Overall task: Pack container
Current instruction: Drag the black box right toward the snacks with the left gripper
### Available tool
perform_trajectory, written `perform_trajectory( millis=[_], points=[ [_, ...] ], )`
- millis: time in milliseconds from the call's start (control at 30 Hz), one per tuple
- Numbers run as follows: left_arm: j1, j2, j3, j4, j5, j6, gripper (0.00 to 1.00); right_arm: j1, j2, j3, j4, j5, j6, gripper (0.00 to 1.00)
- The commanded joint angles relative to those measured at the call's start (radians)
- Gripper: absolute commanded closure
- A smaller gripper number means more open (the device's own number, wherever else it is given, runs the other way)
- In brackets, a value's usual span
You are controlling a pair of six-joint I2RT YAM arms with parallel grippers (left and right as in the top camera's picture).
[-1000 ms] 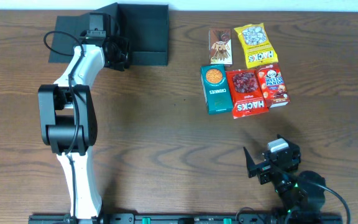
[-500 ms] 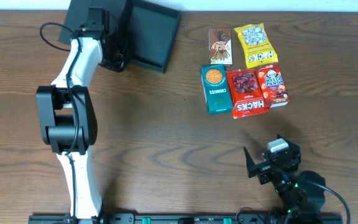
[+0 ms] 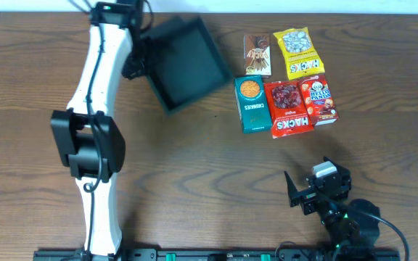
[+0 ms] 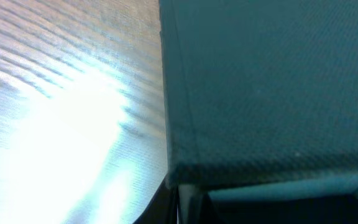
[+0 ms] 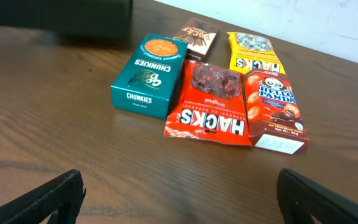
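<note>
Your left gripper [image 3: 136,67] clamps the container [image 3: 187,64] at its left edge. The container lies skewed at the far side, just left of the snacks [image 3: 285,80]. Your right gripper [image 5: 179,183] is wide open and holds nothing.

The middle of the table [image 3: 216,167] is bare wood with room to pass. By the far edge the container [image 3: 187,64] sits just beside the snack packs [image 3: 287,105], and the left arm [image 3: 99,65] blocks the left side.

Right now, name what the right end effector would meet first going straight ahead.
Likely the red Hacks packet, roughly centred ahead of the right end effector; depth is unclear, so possibly tabletop first.
</note>
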Motion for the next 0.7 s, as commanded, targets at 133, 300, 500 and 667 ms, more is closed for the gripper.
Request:
perform_trajectory(
  millis=[133, 300, 500, 667],
  points=[
    [-0.051, -0.012, -0.064, -0.038, -0.066, 0.270, 0.94, 0.008, -0.006, -0.006, -0.002, 0.003, 0.010, 0.01],
    [-0.056, -0.012, -0.163, -0.038, -0.066, 0.326, 0.94, 0.008, -0.006, -0.006, -0.002, 0.003, 0.010, 0.01],
    [-0.056, -0.012, -0.267, 0.010, 0.029, 0.386, 0.94, 0.008, -0.006, -0.006, -0.002, 0.003, 0.010, 0.01],
    [-0.057, -0.012, -0.330, 0.076, 0.039, 0.386, 0.80, 0.008, -0.006, -0.006, -0.002, 0.003, 0.010, 0.01]
  ],
)
